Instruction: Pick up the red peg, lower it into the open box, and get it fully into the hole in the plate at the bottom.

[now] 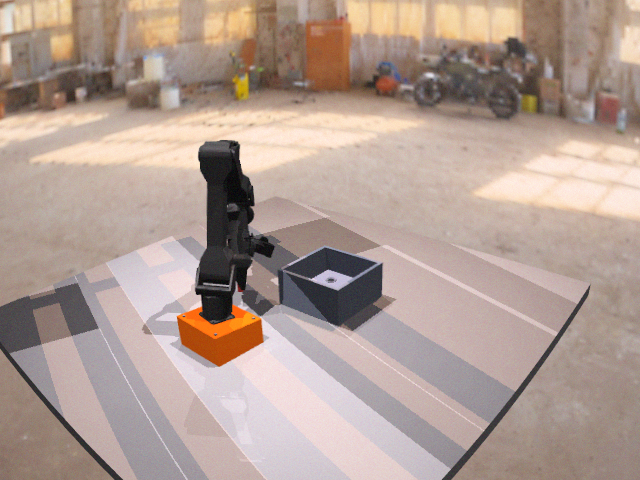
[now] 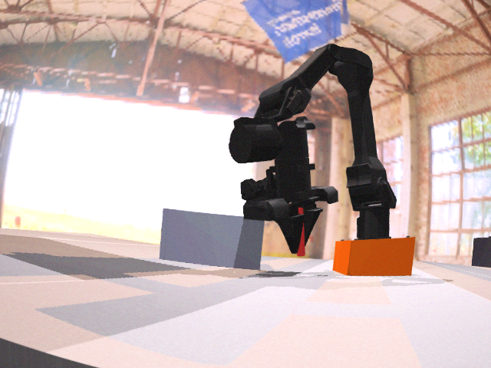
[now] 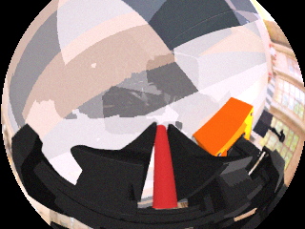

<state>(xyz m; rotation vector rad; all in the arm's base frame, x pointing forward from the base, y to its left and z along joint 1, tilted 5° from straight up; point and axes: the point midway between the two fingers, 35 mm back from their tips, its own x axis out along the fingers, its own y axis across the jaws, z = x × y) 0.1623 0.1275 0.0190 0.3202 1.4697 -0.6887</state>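
Observation:
The red peg [image 2: 301, 247] [image 3: 165, 176] stands nearly upright between the fingers, its lower end just past the fingertips and a little above the table in the exterior view. My gripper [image 2: 298, 250] [image 3: 161, 126] points down and is shut on the peg; the arm mostly hides it in the top view. The open dark grey box [image 1: 361, 289] [image 2: 205, 238] stands beside the gripper, on the side away from the arm's base. Inside it, a pale plate [image 1: 342, 279] with a hole [image 1: 330, 280] shows at the bottom.
The orange base block [image 1: 219, 341] [image 2: 377, 257] [image 3: 224, 126] of the arm is close to the peg, on the side opposite the box. The box walls rise above the plate on all sides. The patterned table [image 1: 310, 413] [image 2: 178, 336] carries shadows and reflections.

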